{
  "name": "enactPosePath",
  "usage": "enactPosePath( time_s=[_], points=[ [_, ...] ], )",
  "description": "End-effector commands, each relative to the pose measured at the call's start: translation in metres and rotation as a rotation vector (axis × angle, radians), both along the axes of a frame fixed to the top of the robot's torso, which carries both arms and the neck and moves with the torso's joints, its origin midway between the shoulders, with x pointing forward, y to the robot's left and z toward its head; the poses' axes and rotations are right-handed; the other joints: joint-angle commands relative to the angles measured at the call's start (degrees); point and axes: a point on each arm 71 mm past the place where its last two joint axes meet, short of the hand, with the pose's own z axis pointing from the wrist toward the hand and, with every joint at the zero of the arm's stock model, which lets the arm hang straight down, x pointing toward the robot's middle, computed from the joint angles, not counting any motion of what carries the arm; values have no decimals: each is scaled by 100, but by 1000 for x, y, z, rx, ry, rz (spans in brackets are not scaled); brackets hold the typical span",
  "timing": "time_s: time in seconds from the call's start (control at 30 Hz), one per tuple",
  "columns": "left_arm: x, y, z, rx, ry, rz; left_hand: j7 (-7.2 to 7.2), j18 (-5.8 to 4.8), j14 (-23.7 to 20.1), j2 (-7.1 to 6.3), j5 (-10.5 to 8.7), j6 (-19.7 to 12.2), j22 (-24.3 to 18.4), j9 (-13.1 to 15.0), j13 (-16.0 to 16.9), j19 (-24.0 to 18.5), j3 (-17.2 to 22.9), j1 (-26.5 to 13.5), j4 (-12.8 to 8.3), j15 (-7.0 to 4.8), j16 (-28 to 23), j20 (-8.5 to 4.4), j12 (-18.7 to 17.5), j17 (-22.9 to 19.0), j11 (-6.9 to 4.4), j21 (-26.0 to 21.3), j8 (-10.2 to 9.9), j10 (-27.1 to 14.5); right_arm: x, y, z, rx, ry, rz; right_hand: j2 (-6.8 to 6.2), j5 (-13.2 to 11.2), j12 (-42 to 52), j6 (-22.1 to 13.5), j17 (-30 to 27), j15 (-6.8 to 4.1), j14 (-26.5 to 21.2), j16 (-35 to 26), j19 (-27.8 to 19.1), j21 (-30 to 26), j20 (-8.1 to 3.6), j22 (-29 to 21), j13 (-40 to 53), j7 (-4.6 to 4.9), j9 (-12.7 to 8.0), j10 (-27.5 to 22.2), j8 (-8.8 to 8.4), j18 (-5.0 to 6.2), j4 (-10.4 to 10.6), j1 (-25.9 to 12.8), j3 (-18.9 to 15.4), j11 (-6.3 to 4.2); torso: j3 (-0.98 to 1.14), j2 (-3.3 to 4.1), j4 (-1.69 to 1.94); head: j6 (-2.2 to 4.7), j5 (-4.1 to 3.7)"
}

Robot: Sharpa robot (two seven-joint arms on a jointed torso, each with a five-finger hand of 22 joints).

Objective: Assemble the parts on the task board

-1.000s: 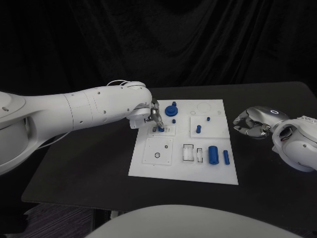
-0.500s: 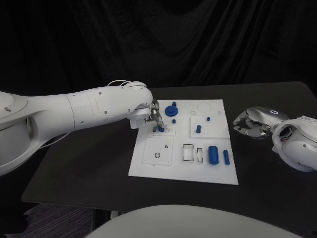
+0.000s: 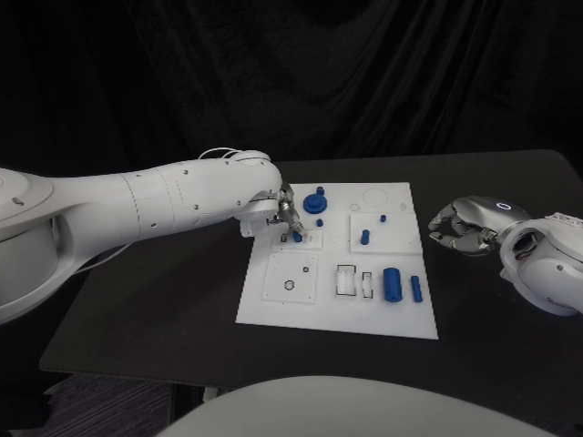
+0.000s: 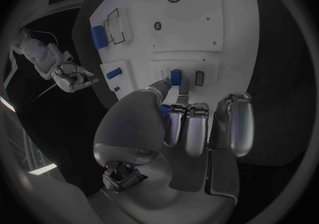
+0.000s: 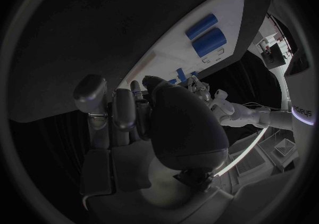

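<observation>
My left hand (image 3: 279, 215) pinches a small blue peg (image 4: 175, 77) at my fingertips (image 4: 181, 98), standing in its slot on the board (image 3: 305, 300). My right hand (image 3: 464, 228) rests beside the board, fingers curled on nothing. A little writing is readable.

Left robot hand (image 3: 276, 215) covered the task board's (image 3: 272, 305) left upper edge in head view. Small blue part (image 4: 175, 77) at its fingertips (image 4: 181, 96): contact too small to tell. Near right bench corner cropped.
</observation>
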Motion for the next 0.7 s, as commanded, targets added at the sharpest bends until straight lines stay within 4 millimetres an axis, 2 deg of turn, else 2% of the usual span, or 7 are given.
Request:
enactPosePath(
  time_s=[0.03, 0.17, 0.33, 0.4, 0.5, 0.6, 0.7],
  points=[
    [-4, -5, -5, -10, 27, -28, -225, 99, 595, -13, -32, 198, 1033, 10, 1211, 147, -34, -72, 0, -4, 15, 7, -38, 1509, 15, -38, -41, 264, 0, 0, -1, -8, 6, -8, -18, -28, -18, 33, -6, 40, 187, -18, -27, -33, 1, 597, 351, 4, 6, -40, -1, 13, -2, 29, 33, -14, 0, 1, 3, -1, -6],
    [-4, -5, -6, -9, 30, -29, -215, 99, 595, -20, -69, 169, 1034, 12, 1178, 145, -58, -90, 1, 3, 15, 12, -91, 1509, 25, -43, -70, 222, 0, 0, -1, -8, 6, -8, -17, -29, -23, 43, -12, 41, 184, -27, -30, -44, 2, 595, 345, 3, 8, -45, 3, 14, -1, 29, 34, -13, 0, 1, 1, -1, -5],
    [-5, -4, -7, -9, 33, -29, -182, 105, 595, -18, -282, 133, 1027, 26, 1169, 133, -179, -221, 70, 32, 15, 37, -109, 1509, 57, -84, -138, 203, 0, 0, -1, -10, 8, -9, -17, -29, -23, 43, -12, 41, 184, -27, -30, -44, 2, 595, 345, 3, 8, -45, 3, 14, -1, 29, 34, -13, 0, 1, 2, -1, -10],
    [-5, -3, -7, -8, 36, -30, -150, 110, 595, -46, -450, 102, 1021, 26, 1164, 124, -317, -407, 177, 57, 15, 57, -118, 1509, 88, -116, -188, 194, 0, 0, -1, -10, 9, -10, -17, -29, -23, 43, -12, 41, 184, -27, -30, -44, 2, 595, 345, 3, 8, -45, 3, 14, -1, 29, 34, -13, 0, -1, 2, -1, -12],
    [-5, -3, -8, -6, 40, -31, -98, 118, 595, -90, -581, 40, 1010, 26, 1162, 110, -561, -734, 363, 96, 15, 91, -121, 1509, 134, -167, -267, 187, 0, 0, -1, -11, 10, -9, -21, -29, -24, 45, -12, 41, 183, -27, -30, -45, 2, 595, 343, 4, 9, -47, 4, 14, -1, 29, 33, -13, 1, 1, 1, -1, -9],
    [-6, -2, -8, -6, 43, -33, -86, 123, 595, -86, -649, 39, 1008, 40, 1166, 104, -701, -903, 445, 111, 15, 109, -114, 1509, 148, -191, -296, 189, 0, 0, -1, -11, 10, -9, -21, -29, -24, 45, -12, 41, 183, -27, -30, -45, 2, 595, 343, 4, 9, -47, 4, 14, -1, 29, 33, -13, -1, -1, 4, -1, -7],
    [-6, -2, -8, -6, 43, -33, -92, 120, 595, -22, -639, 67, 1022, 75, 1182, 116, -811, -1073, 539, 114, 15, 118, -90, 1509, 148, -172, -300, 207, 0, 0, -1, -12, 11, -8, -21, -29, -24, 45, -12, 41, 183, -27, -30, -45, 2, 595, 343, 4, 9, -47, 4, 14, -1, 29, 33, -13, 0, -3, 1, -1, -4]
  ],
)
